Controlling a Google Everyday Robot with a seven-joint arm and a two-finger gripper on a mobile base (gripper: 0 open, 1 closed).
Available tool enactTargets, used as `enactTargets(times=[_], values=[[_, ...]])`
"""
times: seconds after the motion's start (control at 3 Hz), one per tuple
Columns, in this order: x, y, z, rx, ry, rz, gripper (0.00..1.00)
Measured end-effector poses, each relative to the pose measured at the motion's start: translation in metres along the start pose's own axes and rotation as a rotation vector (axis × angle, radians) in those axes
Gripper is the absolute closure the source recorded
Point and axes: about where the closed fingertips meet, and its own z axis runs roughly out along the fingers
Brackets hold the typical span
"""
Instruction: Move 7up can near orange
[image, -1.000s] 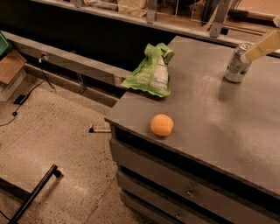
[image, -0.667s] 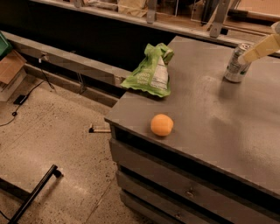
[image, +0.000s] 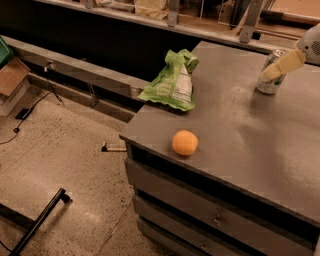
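The 7up can (image: 269, 85), silver-grey with a pull-tab top, stands upright at the far right of the grey table (image: 240, 135). The orange (image: 185, 142) lies near the table's front left corner, well apart from the can. My gripper (image: 280, 66) reaches in from the right edge of the camera view. Its tan end lies across the upper part of the can, and its white body shows at the frame's edge. It does not hold the can.
A green chip bag (image: 172, 82) lies on the table's left edge, behind the orange. The table has drawers (image: 210, 215) on its front. A cardboard box (image: 12, 75) and cables lie on the floor at left. A dark counter runs behind.
The gripper has moved a little down and to the left, further across the can. The can, the orange and the bag have not moved.
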Motion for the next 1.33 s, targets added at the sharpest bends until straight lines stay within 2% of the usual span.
enactTargets(times=[0.33, 1.0, 1.33], values=[[0.001, 0.004, 0.008, -0.026, -0.007, 0.011, 0.18], [-0.004, 0.016, 0.009, -0.088, -0.036, 0.008, 0.65], [-0.018, 0.028, -0.005, -0.131, -0.064, -0.032, 0.87]])
